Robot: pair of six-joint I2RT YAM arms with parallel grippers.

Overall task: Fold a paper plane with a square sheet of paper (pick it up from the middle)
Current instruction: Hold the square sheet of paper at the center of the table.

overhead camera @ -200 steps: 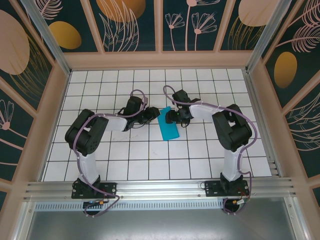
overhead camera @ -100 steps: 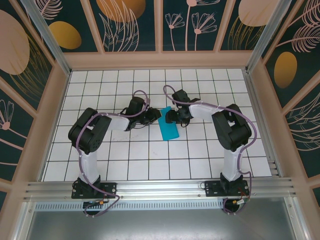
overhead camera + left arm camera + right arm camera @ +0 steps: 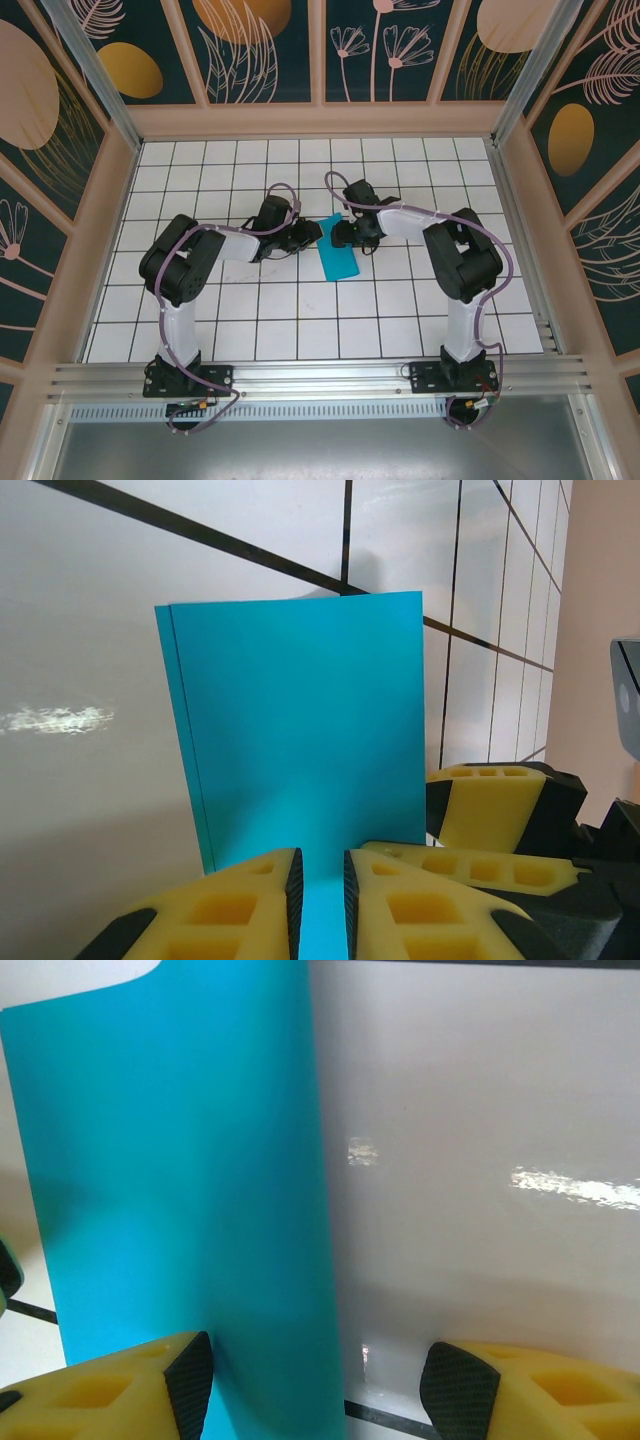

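Two grippers meet at the far end of the square sheet of paper (image 3: pixel 338 260), whose long axis runs back toward the bases. The left gripper (image 3: pixel 321 880) has jaws nearly together at the sheet's edge; whether it grips, I cannot tell. The right gripper (image 3: pixel 320 1360), spread wide, straddles one long edge.

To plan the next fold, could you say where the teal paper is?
In the top view the teal paper lies on the tiled table near its centre, its far end between the left gripper and right gripper.
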